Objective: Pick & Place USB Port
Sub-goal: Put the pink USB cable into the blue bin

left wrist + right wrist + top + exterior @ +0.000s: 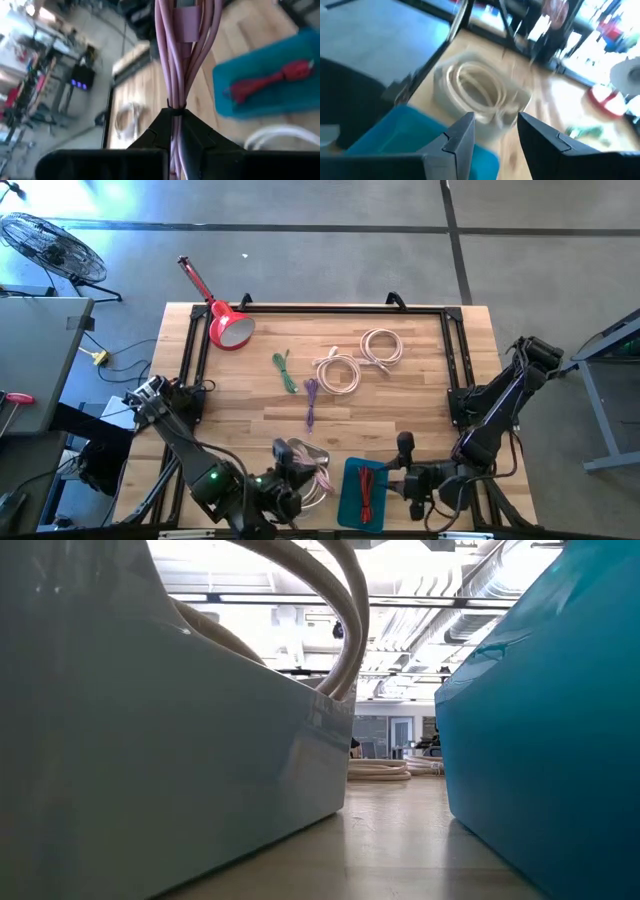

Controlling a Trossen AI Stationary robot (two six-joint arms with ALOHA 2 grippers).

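Observation:
A bundled pink USB cable (176,60) with a black tie (188,22) around it is held by my left gripper (175,112), which is shut on it near the table's front edge (292,455), above a white tray (314,485). The white tray (445,82) holds a coiled white cable (475,92). Right of it, a blue tray (345,490) holds a red cable (366,492). My right gripper (495,132) stands open beside the blue tray (405,472) with nothing between its fingers. My left gripper pinches the pink cable bundle between its two fingers at the tie, several strands together. The strands run across the fingertips, out on both sides of the grip. The bundle is clear of the table.
Farther back on the table lie two beige coiled cables (340,372) (381,347), a green cable (286,370), a purple cable (311,402) and a red lamp-like thing (228,327). A black frame (320,308) edges the far side.

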